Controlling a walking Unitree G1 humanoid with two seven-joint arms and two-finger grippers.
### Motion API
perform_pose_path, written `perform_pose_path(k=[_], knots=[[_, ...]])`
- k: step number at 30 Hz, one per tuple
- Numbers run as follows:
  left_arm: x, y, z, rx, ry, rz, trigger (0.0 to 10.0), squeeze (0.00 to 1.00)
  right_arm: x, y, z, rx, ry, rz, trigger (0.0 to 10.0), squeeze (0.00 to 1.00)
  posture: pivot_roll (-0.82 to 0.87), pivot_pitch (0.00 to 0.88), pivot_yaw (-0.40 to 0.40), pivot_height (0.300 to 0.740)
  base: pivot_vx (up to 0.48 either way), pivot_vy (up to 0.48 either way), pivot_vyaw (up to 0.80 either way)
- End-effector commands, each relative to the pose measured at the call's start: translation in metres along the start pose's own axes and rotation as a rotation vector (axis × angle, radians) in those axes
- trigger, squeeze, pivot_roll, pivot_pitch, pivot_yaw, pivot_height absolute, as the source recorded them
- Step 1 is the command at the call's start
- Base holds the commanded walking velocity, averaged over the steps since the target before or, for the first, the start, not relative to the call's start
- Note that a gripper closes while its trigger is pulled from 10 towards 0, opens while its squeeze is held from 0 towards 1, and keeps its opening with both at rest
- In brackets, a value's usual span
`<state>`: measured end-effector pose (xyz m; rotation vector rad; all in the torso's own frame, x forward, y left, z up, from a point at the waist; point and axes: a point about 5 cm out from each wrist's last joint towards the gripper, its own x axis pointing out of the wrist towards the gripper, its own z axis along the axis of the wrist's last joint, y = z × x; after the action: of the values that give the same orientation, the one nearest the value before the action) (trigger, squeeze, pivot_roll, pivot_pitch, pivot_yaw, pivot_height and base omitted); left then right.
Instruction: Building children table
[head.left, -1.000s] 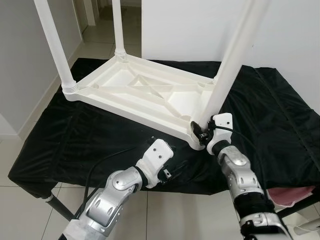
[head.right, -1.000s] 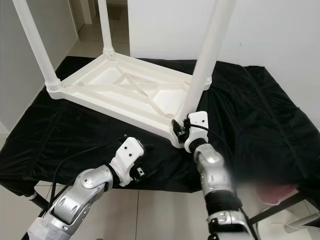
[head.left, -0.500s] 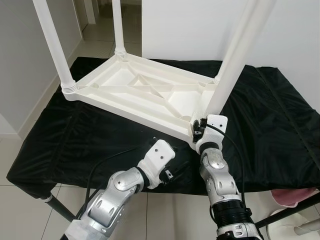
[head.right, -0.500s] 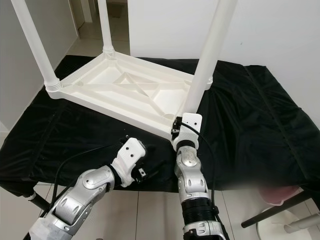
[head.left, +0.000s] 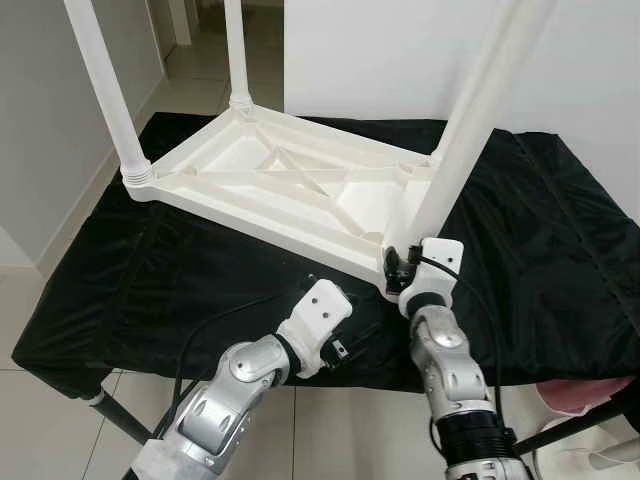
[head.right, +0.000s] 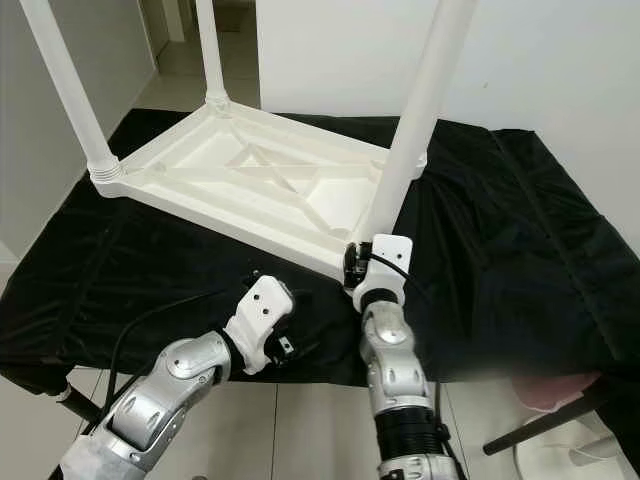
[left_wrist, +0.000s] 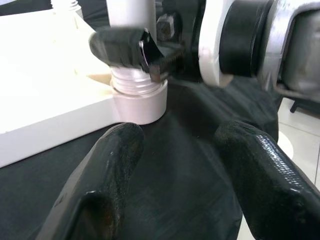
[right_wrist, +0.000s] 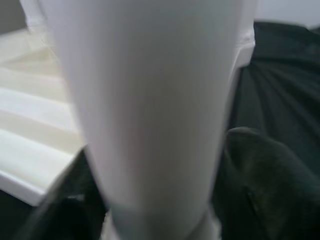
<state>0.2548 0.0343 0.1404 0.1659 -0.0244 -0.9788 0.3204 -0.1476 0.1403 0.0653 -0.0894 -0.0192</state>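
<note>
Right gripper (head.left: 398, 266) jaws clamp table leg (head.left: 470, 120); left gripper (head.left: 345, 345) jaws apart.

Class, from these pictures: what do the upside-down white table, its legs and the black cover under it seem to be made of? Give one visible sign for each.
Upside-down table: probably moulded plastic, matt white, judging by the ribs cast into its underside.
Legs: likely the same plastic, smooth and slightly glossy, with ridged collars where they meet the corner sockets.
Black cover: apparently a thin woven fabric with a faint sheen; it creases and drapes over the edges.
</note>
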Motion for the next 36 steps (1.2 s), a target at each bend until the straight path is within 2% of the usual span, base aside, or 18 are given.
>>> perform_pose_path(k=[1,2,3,8,12,18,20,22,23,24,25,27,28,36], knots=[[0.002,-0.005,-0.001,0.003,0.001,-0.050,10.0,0.00,-0.001,-0.004,-0.004,0.024,0.006,0.050,10.0,1.00,0.00,0.022,-0.046,0.740,0.000,0.000,0.00],[0.002,-0.005,-0.001,0.003,0.001,-0.050,10.0,0.00,-0.001,-0.004,-0.004,0.024,0.006,0.050,10.0,1.00,0.00,0.022,-0.046,0.740,0.000,0.000,0.00],[0.002,-0.005,-0.001,0.003,-0.001,-0.048,10.0,0.00,-0.001,-0.008,-0.006,0.022,0.006,0.128,10.0,0.00,0.01,0.022,-0.048,0.740,0.000,0.000,0.00],[0.002,-0.005,-0.001,0.002,-0.001,-0.047,10.0,0.00,0.000,-0.010,-0.006,0.014,0.008,0.178,10.0,0.00,0.01,0.021,-0.046,0.740,0.000,0.000,0.00],[0.001,-0.004,-0.001,0.004,0.000,-0.045,10.0,0.00,0.006,-0.019,-0.004,-0.039,0.014,0.367,10.0,0.00,0.01,0.020,-0.041,0.740,0.000,0.000,0.00],[0.002,-0.003,0.000,0.007,-0.001,-0.045,10.0,0.00,0.011,-0.021,-0.004,-0.094,0.020,0.485,10.0,0.00,0.01,0.018,-0.040,0.740,0.000,0.000,0.00],[0.002,-0.002,0.000,0.012,-0.002,-0.044,10.0,0.00,0.015,-0.023,-0.003,-0.150,0.032,0.578,10.0,0.00,0.01,0.017,-0.031,0.740,0.000,0.000,0.00],[0.002,-0.001,0.000,0.013,-0.001,-0.045,10.0,0.00,0.016,-0.023,-0.003,-0.164,0.034,0.589,10.0,0.00,0.01,0.017,-0.031,0.740,0.000,0.000,0.00],[0.002,-0.001,0.000,0.015,0.000,-0.045,10.0,0.00,0.017,-0.023,-0.003,-0.163,0.037,0.610,8.1,0.00,0.00,0.014,-0.027,0.740,0.000,0.000,0.00],[0.002,-0.001,0.000,0.015,0.000,-0.045,10.0,0.00,0.017,-0.023,-0.003,-0.163,0.037,0.610,8.1,0.00,0.00,0.014,-0.027,0.740,0.000,0.000,0.00],[0.002,0.000,0.000,0.018,0.001,-0.044,10.0,0.00,0.018,-0.022,-0.003,-0.168,0.037,0.629,1.9,0.00,0.00,0.015,-0.027,0.740,0.000,0.000,0.00],[0.002,0.001,0.000,0.019,0.001,-0.044,10.0,0.00,0.019,-0.022,-0.004,-0.169,0.038,0.641,1.9,0.00,0.00,0.015,-0.027,0.740,0.000,0.000,0.00],[0.003,0.001,0.001,0.021,0.000,-0.042,10.0,0.00,0.019,-0.022,-0.005,-0.175,0.040,0.653,0.0,0.00,0.00,0.015,-0.027,0.740,0.000,0.000,0.00],[0.001,0.002,0.000,0.025,0.004,-0.037,10.0,0.00,0.021,-0.025,-0.009,-0.182,0.052,0.689,0.0,0.00,0.01,0.020,-0.031,0.740,0.000,0.000,0.00]])
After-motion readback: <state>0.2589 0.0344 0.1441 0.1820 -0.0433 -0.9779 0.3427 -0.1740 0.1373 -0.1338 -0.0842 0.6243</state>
